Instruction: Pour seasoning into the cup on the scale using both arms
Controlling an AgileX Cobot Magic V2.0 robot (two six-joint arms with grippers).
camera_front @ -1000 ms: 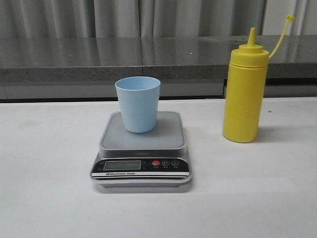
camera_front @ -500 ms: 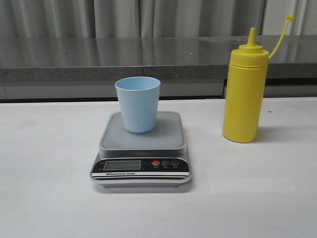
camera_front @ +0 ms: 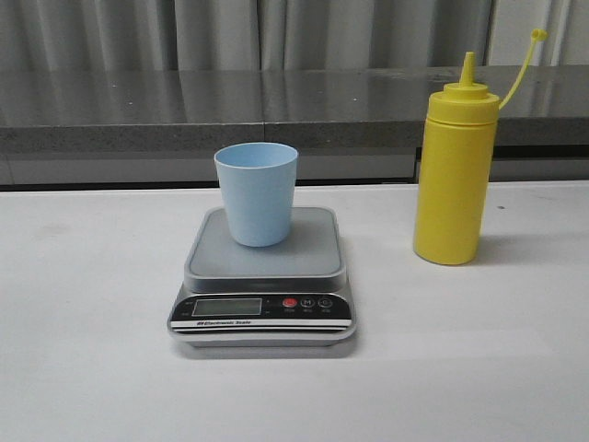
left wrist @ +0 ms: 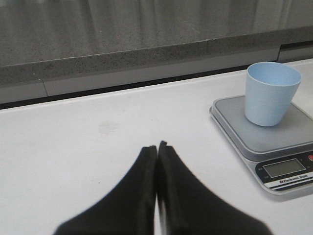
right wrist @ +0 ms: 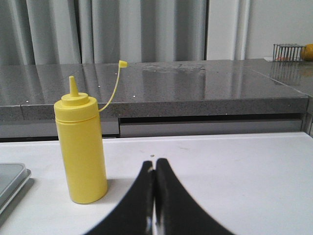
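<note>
- Two grippers: left gripper (left wrist: 157, 147) and right gripper (right wrist: 154, 161), both pressed together, holding nothing.
- One scale (camera_front: 262, 276) on the white bench (camera_front: 92, 304).
- One cup (camera_front: 257, 192) upright on its platform.
- One seasoning (camera_front: 453, 170) bottle at the cup's 3 o'clock, well apart.

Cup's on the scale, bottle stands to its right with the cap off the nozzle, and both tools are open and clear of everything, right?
Not quite: both tools are shut. Each wrist view shows the left tool and right tool with fingers pressed together, holding nothing. The cup is on the scale; the bottle stands uncapped.
</note>
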